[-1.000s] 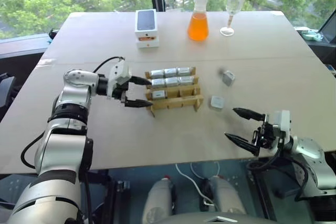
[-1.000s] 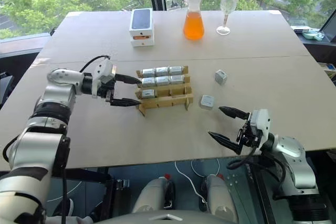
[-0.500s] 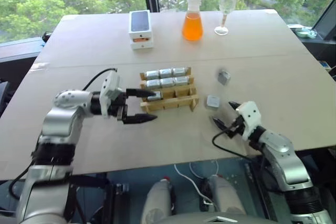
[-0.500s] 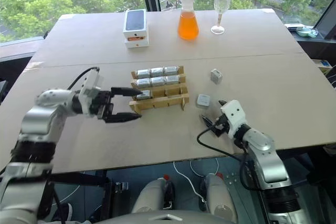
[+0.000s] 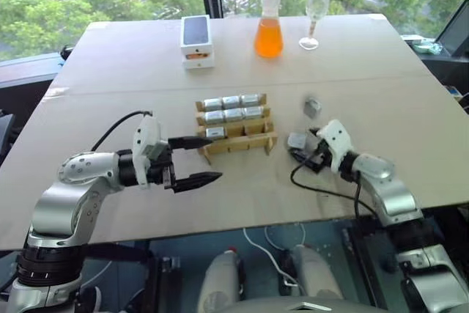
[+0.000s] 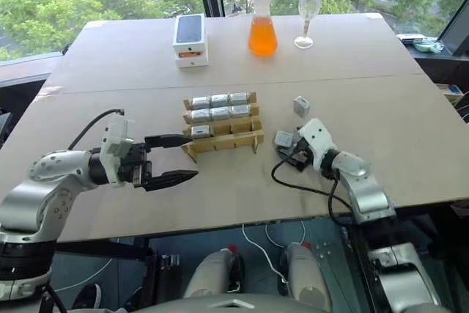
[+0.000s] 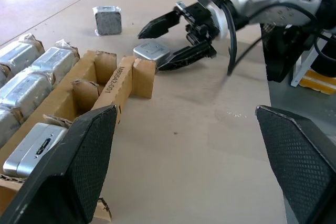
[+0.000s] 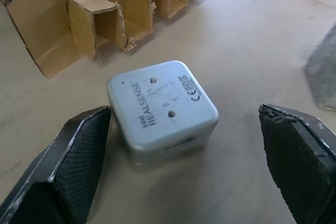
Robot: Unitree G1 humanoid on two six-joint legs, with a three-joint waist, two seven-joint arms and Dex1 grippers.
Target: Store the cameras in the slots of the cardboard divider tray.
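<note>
My left gripper (image 5: 192, 160) hangs over the table (image 5: 110, 56) toward its near left part, fingers spread wide and empty, pointing at the left end of the cardboard divider tray (image 5: 236, 141). That tray sits near the middle of the table; its two far rows each hold three cameras, and one more camera (image 5: 215, 133) sits in the left slot of the near row, the other slots there bare. Just right of the tray a loose camera (image 8: 160, 111) lies flat on the table, and my right gripper (image 7: 176, 40) has its open fingers on either side of it, not pressing it. Another loose camera (image 5: 313, 108) stands a little farther back. Along the far edge stand a white phone box (image 5: 198, 39), an orange flask (image 5: 269, 26) and a wine glass (image 5: 315, 12).
</note>
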